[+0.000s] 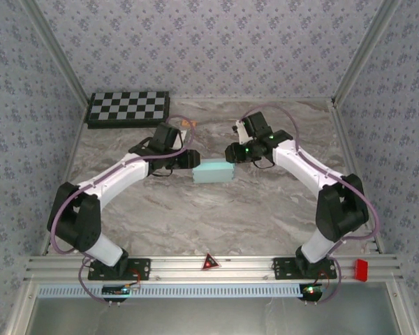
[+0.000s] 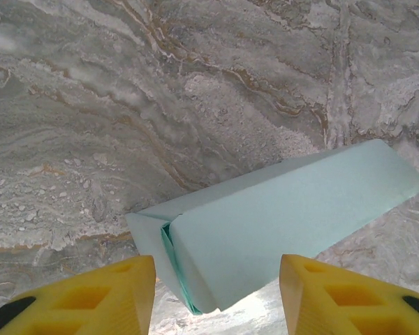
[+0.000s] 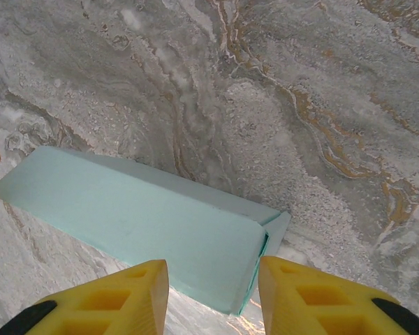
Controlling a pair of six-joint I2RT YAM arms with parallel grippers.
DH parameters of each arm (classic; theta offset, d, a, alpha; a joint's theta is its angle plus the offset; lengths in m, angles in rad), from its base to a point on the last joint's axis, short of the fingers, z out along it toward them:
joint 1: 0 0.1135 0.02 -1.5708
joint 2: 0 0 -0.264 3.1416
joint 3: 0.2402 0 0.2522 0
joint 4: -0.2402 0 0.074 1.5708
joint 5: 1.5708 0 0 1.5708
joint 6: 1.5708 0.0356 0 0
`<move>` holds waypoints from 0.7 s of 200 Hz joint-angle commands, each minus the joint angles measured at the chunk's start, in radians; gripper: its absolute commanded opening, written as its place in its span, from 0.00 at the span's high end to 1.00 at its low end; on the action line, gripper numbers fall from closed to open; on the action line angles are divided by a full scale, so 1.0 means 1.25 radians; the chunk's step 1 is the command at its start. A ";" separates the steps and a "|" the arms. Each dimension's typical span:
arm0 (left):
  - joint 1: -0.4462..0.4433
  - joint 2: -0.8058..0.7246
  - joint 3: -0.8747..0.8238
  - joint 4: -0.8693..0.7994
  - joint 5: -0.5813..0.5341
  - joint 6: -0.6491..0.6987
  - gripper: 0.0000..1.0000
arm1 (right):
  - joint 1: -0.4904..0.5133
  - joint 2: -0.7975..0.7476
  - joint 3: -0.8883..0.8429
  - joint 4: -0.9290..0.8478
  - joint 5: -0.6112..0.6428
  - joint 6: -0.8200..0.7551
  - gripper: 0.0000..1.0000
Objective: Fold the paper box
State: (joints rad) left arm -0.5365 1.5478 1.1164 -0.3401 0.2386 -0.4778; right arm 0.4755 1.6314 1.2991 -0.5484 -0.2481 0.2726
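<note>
Paper box (image 1: 214, 172), pale aqua and folded into a closed oblong, lies near the middle of the marble-patterned table (image 1: 265, 216), flanked by two robot arms. At far left a black-and-white checkerboard (image 1: 128, 108) sits in the back corner, well apart from the box. The left arm (image 1: 119, 178) angles in toward the centre. Its left gripper (image 2: 218, 272) is parted, with the yellow fingers (image 2: 91, 293) at the box's left end (whether they brush the card I cannot tell). That end shows a tucked flap with a thin dark seam along it. On the opposite side, the right arm (image 1: 307, 167) holds the right gripper (image 3: 213, 276) at the box's other end. Its jaws are likewise apart, and a corner of the box lies below and beyond them. A narrow slit runs beside the end flap there too. At far right, a small red block (image 1: 361, 269) sits on the aluminium rail (image 1: 251, 269) along the table's near edge.
</note>
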 commanded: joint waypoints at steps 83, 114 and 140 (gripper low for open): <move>0.004 0.025 -0.009 -0.015 0.017 -0.014 0.53 | 0.004 0.022 -0.035 0.005 -0.017 0.019 0.60; 0.003 0.023 -0.030 -0.015 0.027 -0.018 0.54 | 0.007 0.025 -0.048 0.005 -0.011 0.018 0.60; 0.003 0.016 -0.054 -0.013 0.029 -0.019 0.55 | 0.008 0.029 -0.055 0.002 -0.003 0.018 0.60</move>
State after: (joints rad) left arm -0.5365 1.5688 1.0904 -0.3157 0.2687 -0.4934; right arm 0.4767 1.6516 1.2587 -0.5167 -0.2665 0.2840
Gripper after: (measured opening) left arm 0.458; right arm 0.397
